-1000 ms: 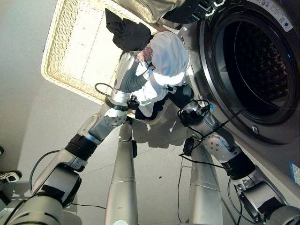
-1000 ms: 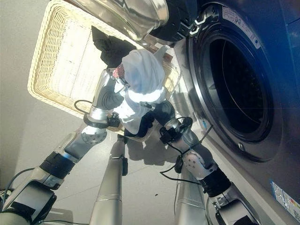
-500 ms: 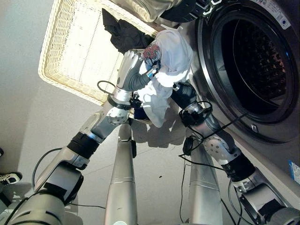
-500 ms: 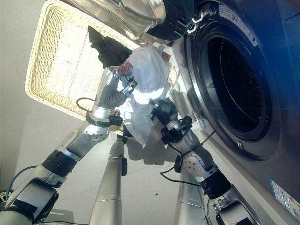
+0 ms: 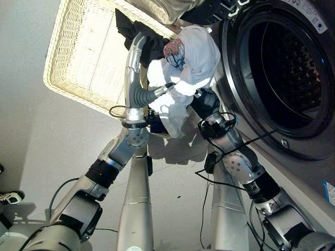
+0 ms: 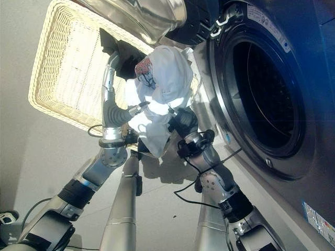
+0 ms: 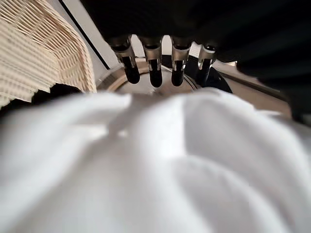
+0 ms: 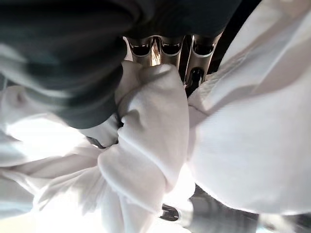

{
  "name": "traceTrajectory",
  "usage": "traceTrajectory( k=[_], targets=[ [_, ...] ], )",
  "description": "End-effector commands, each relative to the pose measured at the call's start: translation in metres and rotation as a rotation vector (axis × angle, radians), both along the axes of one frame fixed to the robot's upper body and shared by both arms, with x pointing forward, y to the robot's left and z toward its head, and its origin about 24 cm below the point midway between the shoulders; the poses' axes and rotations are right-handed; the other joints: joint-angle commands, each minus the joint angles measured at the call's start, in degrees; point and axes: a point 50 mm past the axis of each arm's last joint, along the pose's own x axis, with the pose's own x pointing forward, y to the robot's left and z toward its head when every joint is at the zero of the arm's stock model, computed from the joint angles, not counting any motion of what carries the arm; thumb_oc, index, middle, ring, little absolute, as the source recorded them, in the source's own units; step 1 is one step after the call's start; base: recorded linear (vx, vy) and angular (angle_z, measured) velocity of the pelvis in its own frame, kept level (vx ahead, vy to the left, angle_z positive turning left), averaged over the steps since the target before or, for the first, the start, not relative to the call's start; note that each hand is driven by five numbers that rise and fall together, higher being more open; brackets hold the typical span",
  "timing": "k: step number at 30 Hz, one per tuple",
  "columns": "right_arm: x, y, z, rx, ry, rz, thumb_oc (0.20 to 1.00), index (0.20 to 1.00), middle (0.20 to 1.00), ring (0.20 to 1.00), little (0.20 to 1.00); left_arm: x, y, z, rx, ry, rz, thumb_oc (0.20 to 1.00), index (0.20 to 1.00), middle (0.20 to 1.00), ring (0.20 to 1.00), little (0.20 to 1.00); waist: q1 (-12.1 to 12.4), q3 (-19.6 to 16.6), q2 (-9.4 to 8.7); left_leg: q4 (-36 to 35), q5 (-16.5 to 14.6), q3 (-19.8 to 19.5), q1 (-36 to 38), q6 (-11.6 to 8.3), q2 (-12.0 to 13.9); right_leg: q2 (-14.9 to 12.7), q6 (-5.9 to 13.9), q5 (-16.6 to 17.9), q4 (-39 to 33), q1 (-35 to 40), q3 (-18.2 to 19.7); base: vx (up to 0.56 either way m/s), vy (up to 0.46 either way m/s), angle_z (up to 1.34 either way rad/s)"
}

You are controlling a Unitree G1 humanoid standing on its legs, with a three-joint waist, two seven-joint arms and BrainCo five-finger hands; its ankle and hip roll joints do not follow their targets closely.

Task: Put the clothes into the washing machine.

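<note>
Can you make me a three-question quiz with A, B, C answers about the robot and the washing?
1. Where is the white garment?
A. Inside the drum
B. Held up between the basket and the machine's opening
C. Flat on the floor

2. What colour is the cloth left in the wicker basket?
A. Black
B. Yellow
C. Pink

3. Is the washing machine door open or closed?
A. Closed
B. Open
C. Missing

Answers:
1 B: the right hand holds the garment just in front of the round opening, beside the basket.
2 A: a dark black piece lies at the basket's far corner.
3 B: the drum's holed wall shows through the opening, and the glass door swings out above the basket.
</note>
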Motion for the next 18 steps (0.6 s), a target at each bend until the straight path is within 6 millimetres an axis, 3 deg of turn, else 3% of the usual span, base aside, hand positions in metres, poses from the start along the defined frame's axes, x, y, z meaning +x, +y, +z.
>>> traceTrajectory(
  k=[1, 12, 15, 18],
  targets=[
    [-0.032, 0.002, 0.047, 0.15, -0.247, 0.057, 0.2, 0.2, 0.2, 0.2, 0.2, -0.017, 0.004, 0.02, -0.117, -0.133, -0.017, 1.0, 1.0, 1.0, 1.0, 1.0, 0.0, 0.6, 1.98, 0.0, 3.2, -0.9, -2.0, 6.24, -3.9, -0.4, 4.74, 2.9, -0.1, 1.3, -2.8, 0.0, 0.0, 0.0],
    [-0.014, -0.017, 0.037, 0.161, -0.177, -0.148, 0.2, 0.2, 0.2, 0.2, 0.2, -0.009, 0.022, 0.009, -0.338, -0.086, 0.0, 1.0, 1.0, 1.0, 1.0, 1.0, -0.1, 0.6, 1.98, 0.5, 3.4, -0.8, -1.8, 5.85, -3.6, -0.3, 4.68, 2.6, 0.9, 1.4, -2.4, 0.0, 0.003, 0.0],
    [0.001, -0.032, 0.027, 0.173, -0.099, -0.246, 0.2, 0.2, 0.2, 0.2, 0.2, -0.002, 0.027, 0.003, -0.358, -0.062, 0.023, 1.0, 1.0, 1.0, 1.0, 1.0, -0.5, 0.6, 1.98, 0.7, 3.4, -0.6, -1.7, 5.67, -3.5, -0.2, 4.7, 2.5, 1.1, 1.4, -2.1, 0.0, 0.022, 0.0],
    [0.025, -0.059, 0.012, 0.191, 0.04, -0.332, 0.2, 0.2, 0.2, 0.2, 0.2, 0.015, 0.036, -0.004, -0.306, 0.009, 0.124, 1.0, 1.0, 1.0, 1.0, 1.0, -1.2, 0.6, 1.88, 0.9, 3.4, 0.0, -1.4, 5.35, -3.1, 0.0, 4.71, 2.7, 1.2, 1.6, -1.8, 0.0, 0.036, -0.01]
  ],
)
